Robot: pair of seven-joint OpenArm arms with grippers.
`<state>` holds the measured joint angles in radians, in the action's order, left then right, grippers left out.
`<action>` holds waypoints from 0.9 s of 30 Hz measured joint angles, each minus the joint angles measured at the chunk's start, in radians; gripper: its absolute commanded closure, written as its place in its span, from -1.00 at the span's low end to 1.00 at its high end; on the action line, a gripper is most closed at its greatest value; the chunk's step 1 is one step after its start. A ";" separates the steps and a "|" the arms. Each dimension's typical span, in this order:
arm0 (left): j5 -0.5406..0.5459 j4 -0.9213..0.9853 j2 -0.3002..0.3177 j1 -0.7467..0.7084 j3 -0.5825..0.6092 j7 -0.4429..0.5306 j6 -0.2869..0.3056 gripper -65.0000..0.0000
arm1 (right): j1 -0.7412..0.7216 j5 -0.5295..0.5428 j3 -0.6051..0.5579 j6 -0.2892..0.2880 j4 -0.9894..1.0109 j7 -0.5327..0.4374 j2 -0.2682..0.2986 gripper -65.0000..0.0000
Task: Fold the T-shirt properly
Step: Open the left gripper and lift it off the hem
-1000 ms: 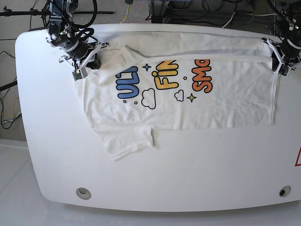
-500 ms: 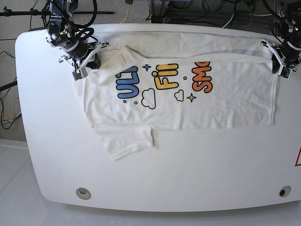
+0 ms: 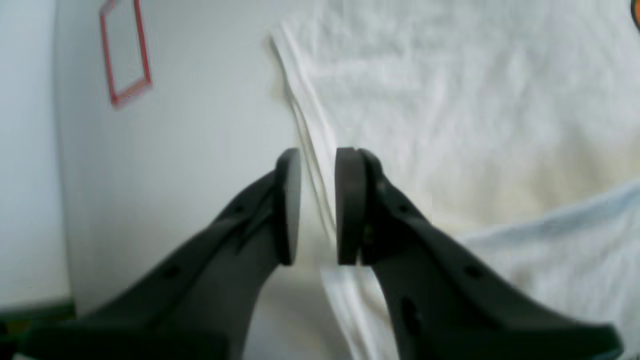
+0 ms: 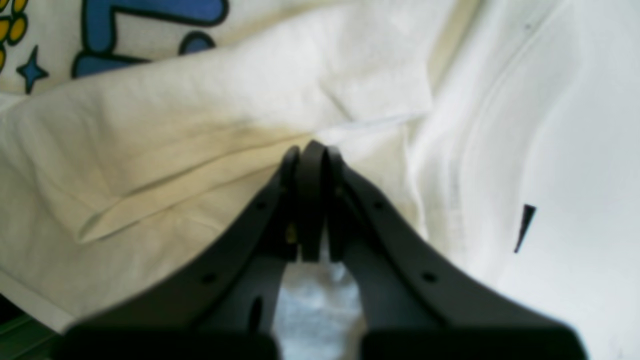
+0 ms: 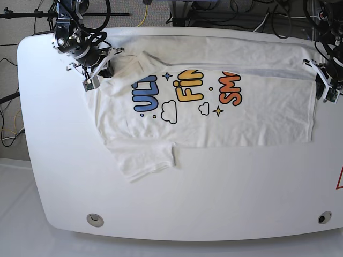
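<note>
T-shirt (image 5: 214, 115), white cotton with cartoon lettering, lies flat lengthwise across the white surface (image 5: 214, 198). Right fingers (image 4: 310, 165) pinch its shoulder fabric; left fingers (image 3: 295, 200), slightly spread, straddle its hem edge unclamped.

Soft matt cloth T-shirt (image 5: 252, 115); smooth glossy table (image 5: 214, 193) — white.

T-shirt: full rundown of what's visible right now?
The T-shirt is white, cotton-looking and short-sleeved, lying flat and sideways on the white table, print up. Blue, yellow and orange cartoon letters, clouds and stars mark the chest. The far long edge is folded inward, covering the tops of the letters. One sleeve lies spread toward the near side. The right gripper is shut on fabric at the shoulder end; the left gripper stands open over the hem edge.
</note>
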<state>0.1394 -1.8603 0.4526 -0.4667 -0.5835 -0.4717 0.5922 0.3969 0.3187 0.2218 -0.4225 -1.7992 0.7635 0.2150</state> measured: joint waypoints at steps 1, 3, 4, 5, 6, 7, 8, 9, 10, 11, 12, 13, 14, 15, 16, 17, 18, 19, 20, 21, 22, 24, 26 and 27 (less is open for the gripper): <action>0.014 -0.004 0.009 0.015 0.003 0.001 -0.001 0.47 | 0.000 0.000 0.000 0.000 0.000 0.001 0.001 0.97; 0.025 -0.006 0.021 0.039 0.009 0.001 -0.001 0.37 | -0.001 0.000 0.001 0.003 0.000 0.000 0.000 0.97; 0.031 -0.006 0.024 0.048 0.011 0.001 -0.002 0.25 | -0.002 0.000 0.001 0.003 0.000 0.000 0.001 0.98; 0.036 -0.005 0.026 0.058 0.013 -0.002 -0.002 0.14 | -0.002 0.000 0.001 0.003 0.000 0.000 0.001 0.98; 0.040 -0.004 0.028 0.071 0.013 -0.009 0.000 0.08 | -0.001 -0.001 0.000 0.003 0.000 0.000 0.001 0.98; 0.046 0.000 0.027 0.089 0.013 -0.026 0.014 0.02 | 0.000 -0.001 -0.001 0.004 0.000 -0.001 0.001 0.98; 0.051 0.010 0.028 0.108 0.010 -0.048 0.022 -0.03 | 0.000 -0.001 -0.005 0.004 0.000 -0.003 0.002 0.98; 0.050 0.017 0.030 0.123 0.010 -0.051 0.018 -0.08 | 0.000 -0.001 -0.006 0.004 0.000 -0.005 0.001 0.98; 0.050 0.029 0.032 0.143 0.009 -0.051 0.015 -0.12 | 0.001 -0.001 -0.006 0.004 0.000 -0.007 0.001 0.98; 0.056 0.040 0.035 0.161 0.006 -0.050 0.014 -0.16 | 0.001 -0.001 -0.008 0.004 0.002 -0.008 0.001 0.98; 0.060 0.052 0.037 0.180 0.005 -0.045 0.014 -0.20 | 0.000 -0.001 -0.008 0.004 0.002 -0.008 0.001 0.98; 0.065 0.068 0.040 0.195 0.002 -0.034 0.015 -0.23 | 0.000 -0.001 -0.008 0.004 0.002 -0.010 0.001 0.98; 0.067 0.078 0.041 0.204 0.001 -0.031 0.014 -0.29 | 0.001 -0.001 -0.008 0.004 0.002 -0.011 0.001 0.99; 0.070 0.114 0.042 0.227 -0.003 -0.030 0.019 -0.35 | 0.000 -0.001 -0.008 0.004 0.002 -0.011 0.002 1.00; 0.063 0.150 0.042 0.251 0.000 -0.037 0.015 -0.36 | 0.000 -0.001 -0.007 0.004 0.002 -0.011 0.000 1.00; 0.065 0.183 0.042 0.278 0.002 -0.037 0.022 -0.37 | 0.000 -0.001 -0.007 0.003 0.002 -0.010 0.001 1.00; 0.071 0.246 0.043 0.313 0.004 -0.037 0.027 -0.37 | -0.003 -0.001 -0.007 0.003 0.002 -0.006 0.002 1.00; 0.068 0.279 0.043 0.335 0.005 -0.050 0.020 -0.37 | -0.002 -0.001 -0.006 0.003 0.002 -0.008 0.001 1.00; 0.052 0.313 0.042 0.363 0.011 -0.064 0.008 -0.37 | 0.000 -0.001 -0.005 0.003 0.002 -0.007 0.002 0.99; 0.050 0.333 0.042 0.378 0.011 -0.066 0.010 -0.37 | -0.002 -0.001 -0.005 0.004 0.003 -0.007 0.004 0.98; 0.056 0.358 0.043 0.397 0.013 -0.062 0.017 -0.37 | -0.003 -0.002 -0.005 0.005 0.003 -0.007 0.003 0.96; 0.072 0.384 0.048 0.416 0.013 -0.054 0.023 -0.36 | -0.003 -0.001 -0.005 0.005 0.002 -0.009 0.003 0.90; 0.071 0.412 0.053 0.433 0.014 -0.060 0.025 -0.34 | -0.005 -0.001 -0.006 0.004 0.002 -0.008 0.001 0.77; 0.064 0.425 0.053 0.442 0.017 -0.069 0.015 -0.32 | -0.005 -0.001 -0.006 0.006 0.002 -0.006 0.001 0.68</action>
<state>0.2031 -1.4353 0.5053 -0.0250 -0.5667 -0.5411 0.6075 0.3920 0.3176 0.2153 -0.4168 -1.7969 0.7570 0.2161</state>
